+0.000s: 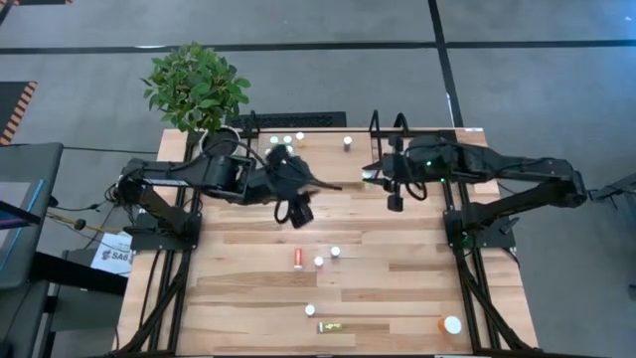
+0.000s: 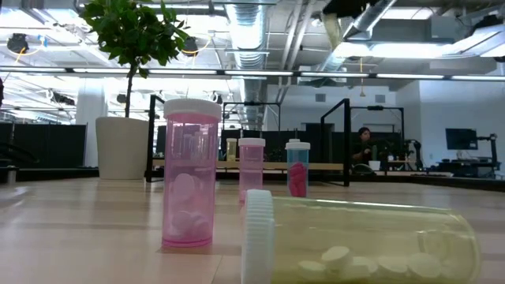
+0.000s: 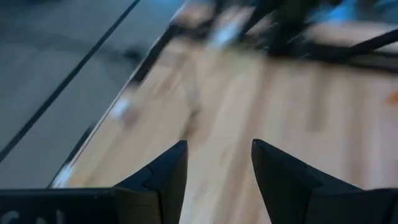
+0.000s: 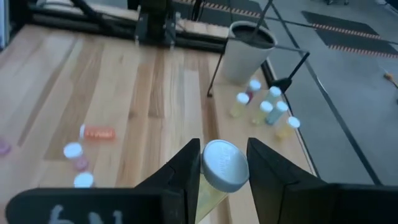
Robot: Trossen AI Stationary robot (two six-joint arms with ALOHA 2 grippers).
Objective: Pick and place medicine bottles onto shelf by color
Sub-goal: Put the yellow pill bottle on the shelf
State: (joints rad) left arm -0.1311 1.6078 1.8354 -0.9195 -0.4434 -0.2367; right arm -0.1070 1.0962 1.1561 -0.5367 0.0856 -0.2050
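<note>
My right gripper is shut on a yellow bottle with a white cap, in the air near the shelf's right end. My left gripper is open and empty over the table's middle. The shelf stands at the table's far edge with several white-capped bottles upright on it. They also show in the right wrist view. Loose on the table are a red bottle on its side, a yellow one on its side, a larger orange one and some small upright ones. My right gripper pinches the yellow bottle between its two fingers, which sit on opposite sides at the cap end. The cap faces up toward the wrist camera and the yellowish body hangs down below the fingers. The bottle is lifted clear of the table.
A potted plant in a white pot stands at the shelf's left end. The shelf's black upright loops rise at both ends. In the low view a pink bottle and a yellow one on its side stand close to the camera.
</note>
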